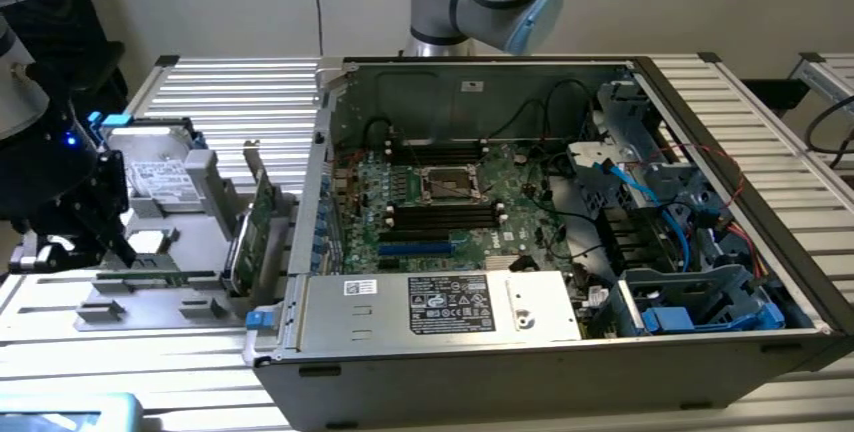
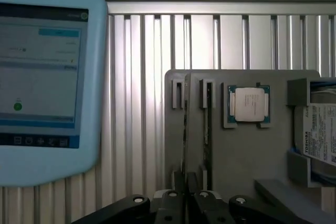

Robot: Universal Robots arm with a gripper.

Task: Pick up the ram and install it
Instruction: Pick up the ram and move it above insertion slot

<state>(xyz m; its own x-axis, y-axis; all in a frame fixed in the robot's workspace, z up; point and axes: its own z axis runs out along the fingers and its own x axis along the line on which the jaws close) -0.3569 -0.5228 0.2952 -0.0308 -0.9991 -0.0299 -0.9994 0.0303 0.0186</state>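
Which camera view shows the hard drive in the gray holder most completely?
The exterior view. There the hard drive sits in the gray holder with most of its labelled face visible. The wrist view catches one end of the hard drive, cut off by the picture's edge.

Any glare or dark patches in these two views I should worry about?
Exterior view: the table slats toward the view's lower left blow out to white, while the motherboard inside the case lies dim. Wrist view: bright streaks run along the slats, the tablet screen looks washed out, and the CPU lid catches light.
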